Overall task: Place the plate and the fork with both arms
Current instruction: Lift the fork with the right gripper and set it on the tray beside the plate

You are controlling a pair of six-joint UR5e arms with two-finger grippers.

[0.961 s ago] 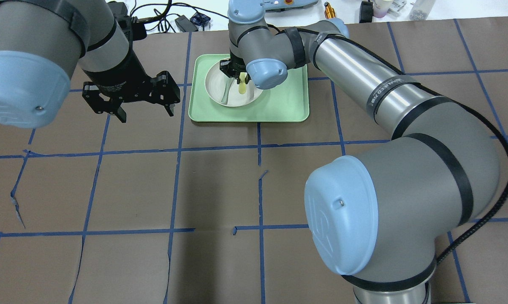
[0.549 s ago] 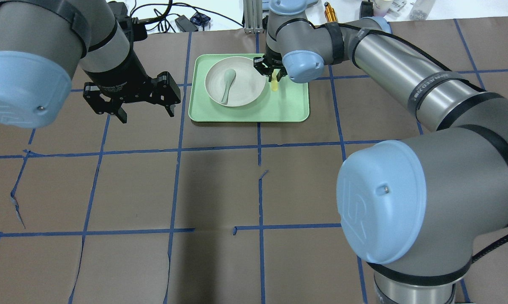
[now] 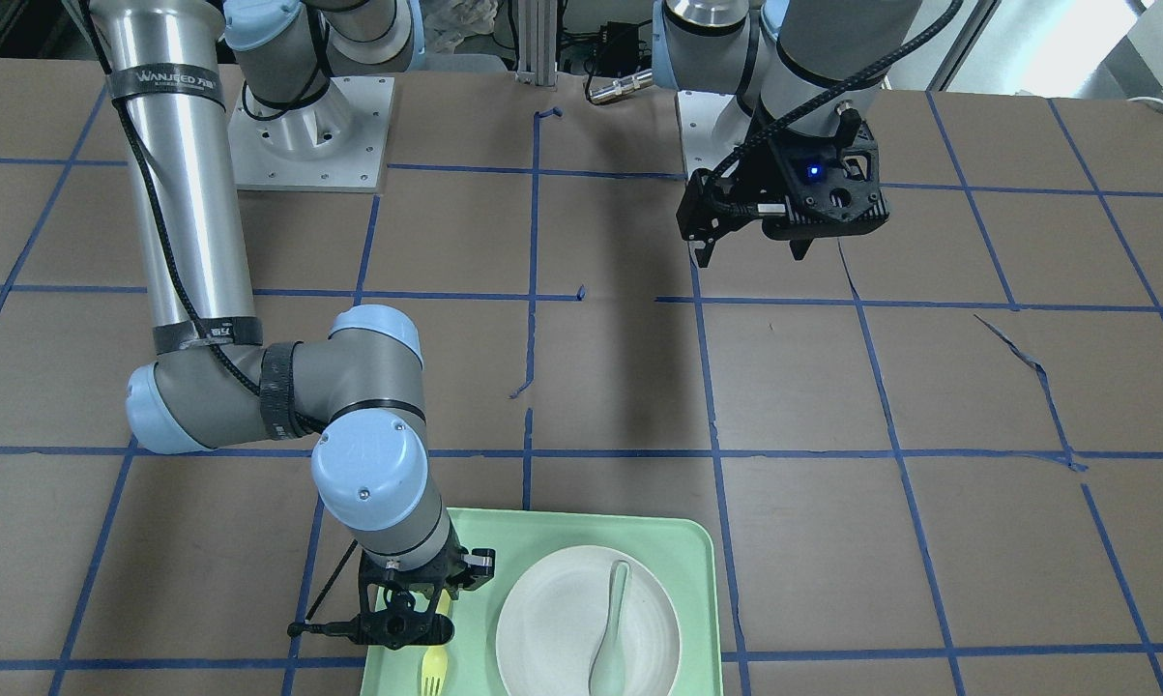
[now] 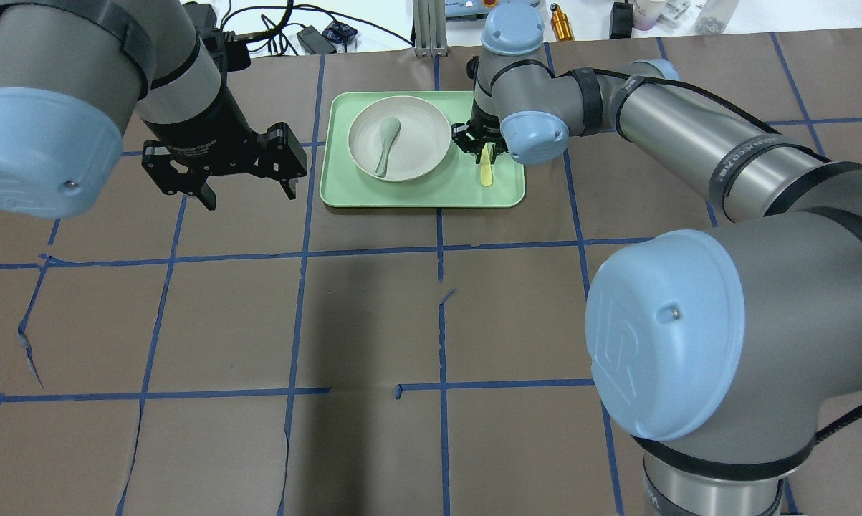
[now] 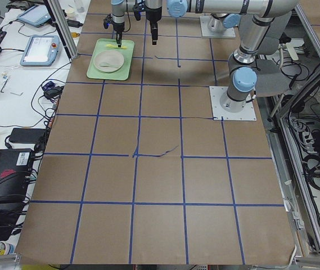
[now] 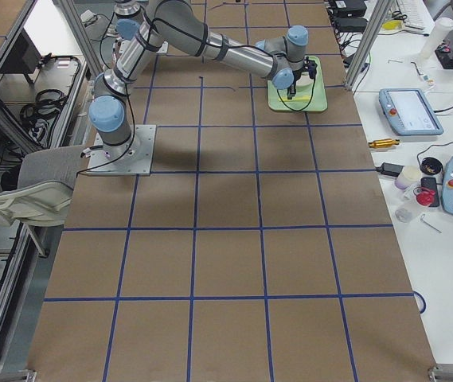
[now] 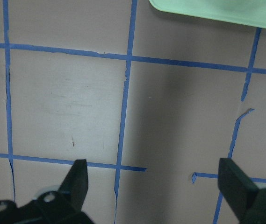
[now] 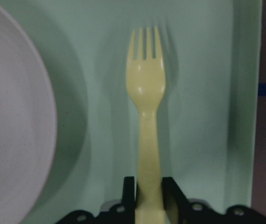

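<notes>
Right gripper (image 8: pixel 149 189) pinches the handle end of the fork (image 8: pixel 147 88) over the tray (image 8: pixel 203 116), just beside the plate (image 8: pixel 11 121); the fork appears light, stiff and slick, so grip the handle squarely.

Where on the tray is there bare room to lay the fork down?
Bare: the tray strip between the plate and the rim on the robot's right, where the right gripper holds the fork; also a thinner band along the near rim. Crowded: the plate, which carries the spoon.
</notes>
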